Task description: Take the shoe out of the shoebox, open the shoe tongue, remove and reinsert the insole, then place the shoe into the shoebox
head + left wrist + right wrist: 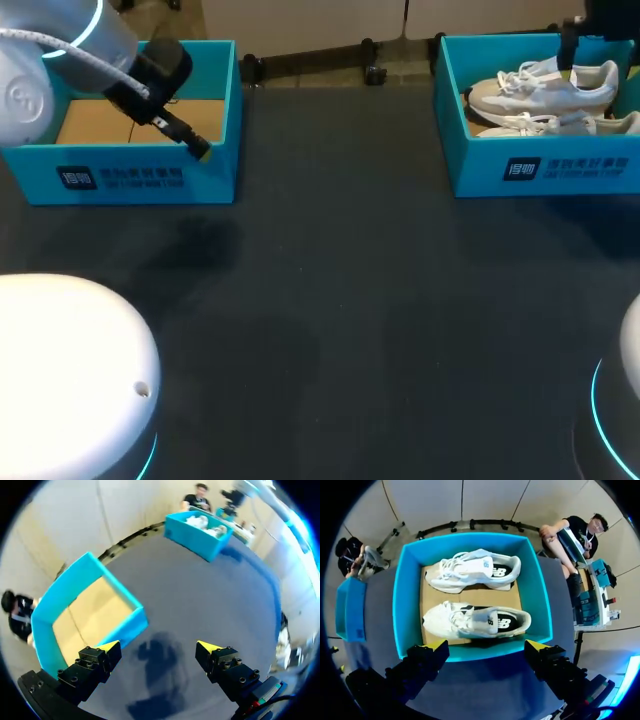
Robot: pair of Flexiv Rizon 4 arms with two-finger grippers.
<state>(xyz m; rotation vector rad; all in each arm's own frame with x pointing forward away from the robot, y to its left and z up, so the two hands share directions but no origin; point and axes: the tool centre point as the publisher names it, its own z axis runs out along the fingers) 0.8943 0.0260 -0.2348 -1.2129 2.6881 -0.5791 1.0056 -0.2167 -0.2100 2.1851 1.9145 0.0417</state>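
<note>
Two white sneakers lie side by side in the blue shoebox [404, 600], one nearer my right gripper [477, 621] and one farther [475, 570]. My right gripper [487, 646] hangs open above the box's near wall with nothing between its fingers. In the head view this shoebox [545, 165] stands at the back right, with the shoes [540, 95] inside and my right arm [572, 40] over its far side. My left gripper [159, 647] is open and empty over the dark table, beside the front corner of a second, empty blue box [85, 610].
The empty blue box [140, 175] with a cardboard floor stands at the back left, and my left gripper [200, 150] is at its front right corner. Dark table [340, 300] stretches between and in front of the two boxes.
</note>
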